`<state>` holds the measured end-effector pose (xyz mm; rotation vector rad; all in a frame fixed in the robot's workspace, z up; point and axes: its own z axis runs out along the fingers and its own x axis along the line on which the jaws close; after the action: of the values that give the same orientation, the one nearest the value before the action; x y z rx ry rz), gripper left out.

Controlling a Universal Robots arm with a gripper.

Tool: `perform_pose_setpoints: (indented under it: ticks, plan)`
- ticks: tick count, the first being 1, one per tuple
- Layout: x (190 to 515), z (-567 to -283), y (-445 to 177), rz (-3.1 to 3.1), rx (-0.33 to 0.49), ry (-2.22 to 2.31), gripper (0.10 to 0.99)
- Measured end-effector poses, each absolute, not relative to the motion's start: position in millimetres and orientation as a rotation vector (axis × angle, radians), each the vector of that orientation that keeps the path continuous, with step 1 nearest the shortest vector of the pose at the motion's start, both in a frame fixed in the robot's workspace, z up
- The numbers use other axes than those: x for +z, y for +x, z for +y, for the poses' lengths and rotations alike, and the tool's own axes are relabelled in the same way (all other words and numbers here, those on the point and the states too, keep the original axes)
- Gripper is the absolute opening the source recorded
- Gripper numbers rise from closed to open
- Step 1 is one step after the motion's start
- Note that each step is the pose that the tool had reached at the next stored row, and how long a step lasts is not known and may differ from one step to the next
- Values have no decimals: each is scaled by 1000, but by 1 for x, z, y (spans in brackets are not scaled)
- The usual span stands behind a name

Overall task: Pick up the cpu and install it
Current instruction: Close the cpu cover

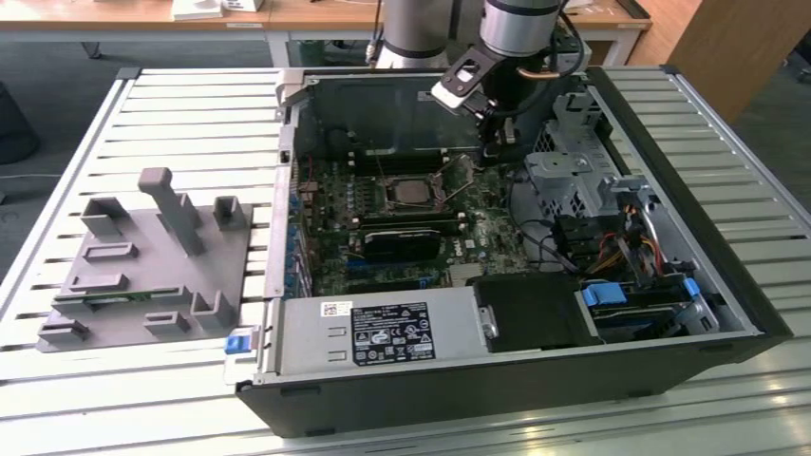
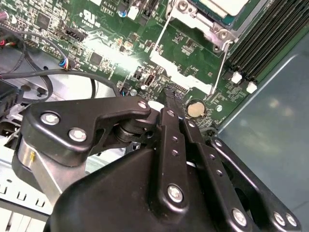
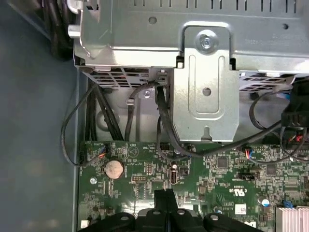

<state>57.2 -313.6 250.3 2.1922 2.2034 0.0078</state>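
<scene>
The cpu [image 1: 408, 193] lies flat in the motherboard socket [image 1: 380, 180] inside the open computer case; its pale top [image 2: 223, 5] also shows within the metal socket frame in the second wrist view. My gripper [image 1: 492, 150] hangs over the board to the exterior view's right of the socket, apart from the cpu. Both wrist views show its black fingers pressed together with nothing between them, the tips [image 2: 169, 93] [image 3: 164, 193] just above the green board near a round coin battery [image 2: 195, 108] [image 3: 114, 167]. A thin wire lever [image 2: 219, 67] runs beside the socket.
A grey plastic tray [image 1: 140, 275] with upright posts sits on the slatted table at the exterior view's left. Inside the case are a metal drive cage [image 3: 207, 72], black cables [image 3: 161, 121], dark memory slots [image 2: 270, 34] and the power supply [image 1: 380, 332].
</scene>
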Motion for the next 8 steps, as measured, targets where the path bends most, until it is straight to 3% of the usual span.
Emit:
perform_pose_setpoints:
  ticks: [8]
  plan:
    - [242, -313, 56, 2204, 8, 2192, 106]
